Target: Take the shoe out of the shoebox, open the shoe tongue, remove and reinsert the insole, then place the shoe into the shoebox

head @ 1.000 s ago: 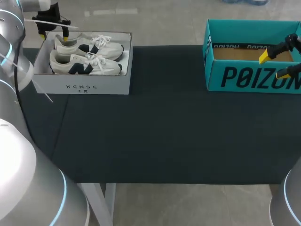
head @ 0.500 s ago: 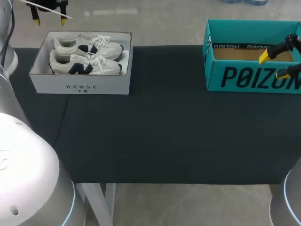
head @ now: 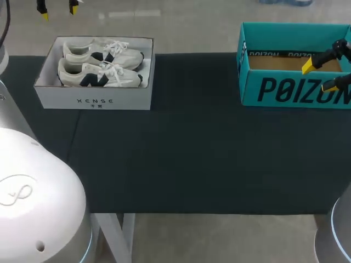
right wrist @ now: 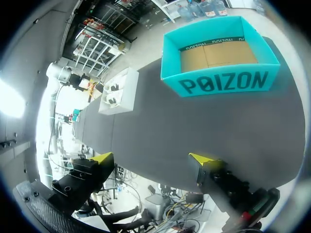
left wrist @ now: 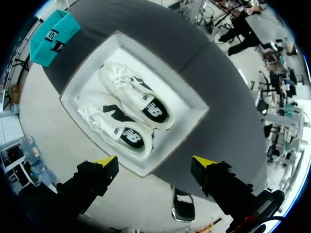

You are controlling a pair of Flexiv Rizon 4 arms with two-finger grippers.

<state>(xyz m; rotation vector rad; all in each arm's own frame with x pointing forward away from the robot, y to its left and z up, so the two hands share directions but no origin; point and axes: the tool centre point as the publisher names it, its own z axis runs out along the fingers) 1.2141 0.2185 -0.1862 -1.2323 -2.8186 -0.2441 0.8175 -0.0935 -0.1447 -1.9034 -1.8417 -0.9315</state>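
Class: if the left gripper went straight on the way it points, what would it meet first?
Probably the white shoes in the white shoebox, straight ahead of the left gripper. Depth is unclear, so it might catch the box's near rim first.

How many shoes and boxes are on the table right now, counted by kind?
White-and-navy lace-up sneakers: 2 (both lying inside the white box)
White cardboard shoebox: 1
Teal cardboard box, open and with nothing in it: 1
Total: 4
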